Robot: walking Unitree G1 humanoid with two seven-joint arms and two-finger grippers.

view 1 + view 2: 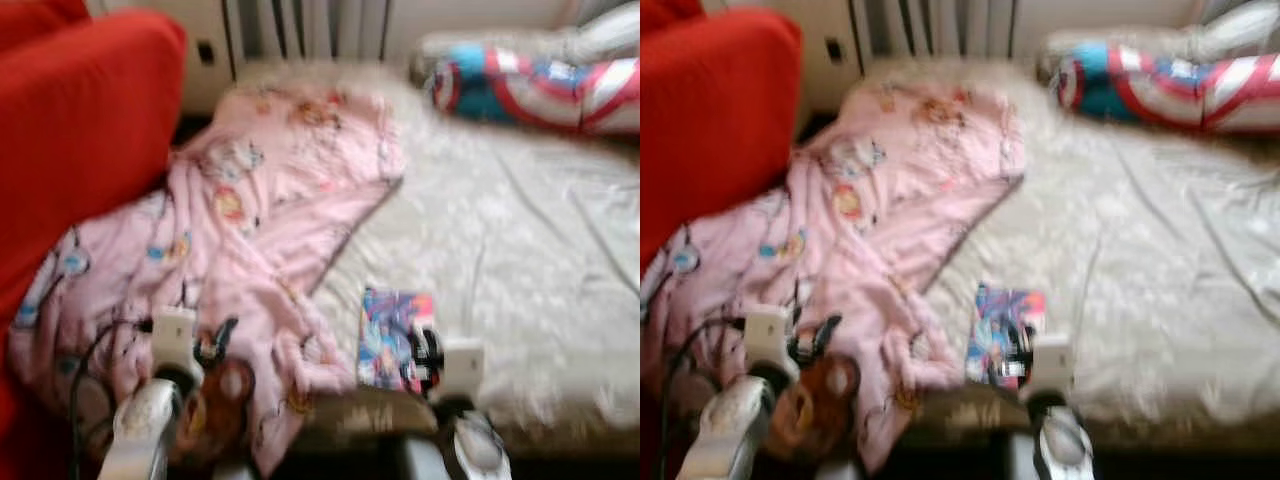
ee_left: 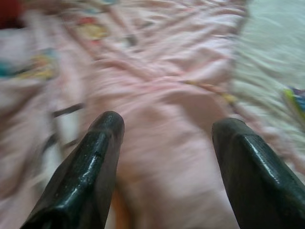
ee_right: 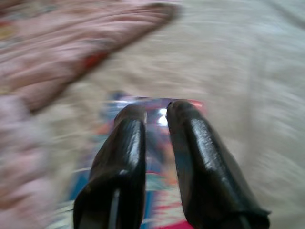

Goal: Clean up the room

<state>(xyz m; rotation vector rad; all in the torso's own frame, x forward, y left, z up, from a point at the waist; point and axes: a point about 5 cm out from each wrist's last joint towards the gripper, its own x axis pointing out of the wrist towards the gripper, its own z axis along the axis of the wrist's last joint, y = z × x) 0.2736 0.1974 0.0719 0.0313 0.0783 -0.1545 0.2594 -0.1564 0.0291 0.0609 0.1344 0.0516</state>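
From the left eye view, blurred throughout, a bed (image 1: 520, 250) with a pale rumpled sheet fills the scene. A pink cartoon-print blanket (image 1: 260, 210) lies crumpled over the bed's left half, running from near the headboard down to the near edge. A colourful booklet (image 1: 392, 335) lies flat on the sheet near the bed's front edge, just beside the blanket's right fringe. A red, white and blue pillow (image 1: 530, 85) rests at the bed's far right corner. A red cushion (image 1: 80, 120) stands against the bed's left side. The left gripper (image 1: 215, 345) hangs over the blanket's near end; the right gripper (image 1: 425, 355) hangs over the booklet.

In the left wrist view, the left fingers (image 2: 90, 171) are spread wide apart above the pink blanket, pinching nothing.

In the right wrist view, the right fingers (image 3: 119, 171) sit nearly pressed together with a thin gap, over the booklet on the sheet.
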